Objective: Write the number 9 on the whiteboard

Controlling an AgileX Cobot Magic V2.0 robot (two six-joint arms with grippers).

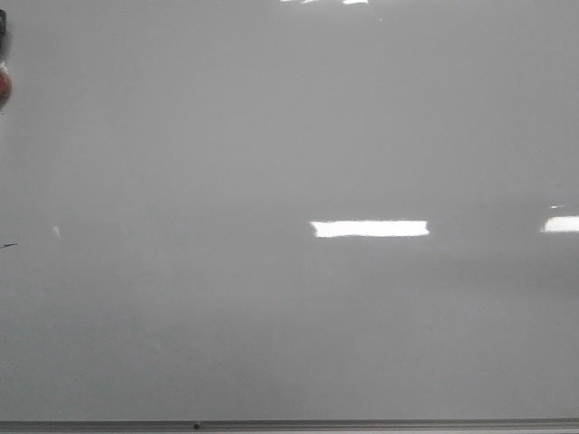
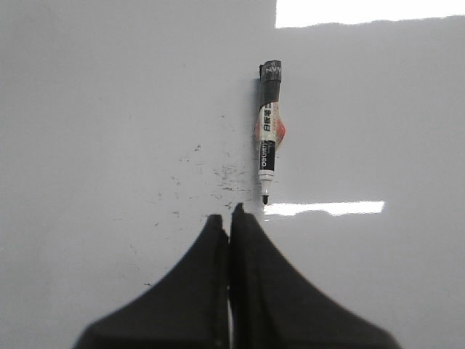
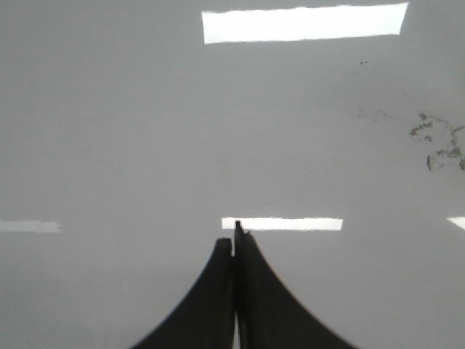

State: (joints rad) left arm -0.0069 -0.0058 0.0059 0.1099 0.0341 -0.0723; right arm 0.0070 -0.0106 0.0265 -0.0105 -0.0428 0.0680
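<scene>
The whiteboard point(image 1: 289, 136) fills the front view, glossy pale grey, with a thin grey edge strip point(image 1: 289, 424) along the bottom. No number 9 shows on it in any view. A marker pen point(image 2: 269, 131) lies on the board in the left wrist view, its bare tip point(image 2: 265, 198) pointing toward my left gripper point(image 2: 229, 214). That gripper is shut and empty, just short of the tip. My right gripper point(image 3: 234, 236) is shut and empty over bare board. Neither gripper shows in the front view.
A tiny dark stray dash point(image 1: 7, 245) sits at the board's left edge. A dark and red object point(image 1: 3, 86) shows at the far left edge. Faint ink specks point(image 2: 225, 178) lie beside the marker. Smudges point(image 3: 436, 142) show in the right wrist view.
</scene>
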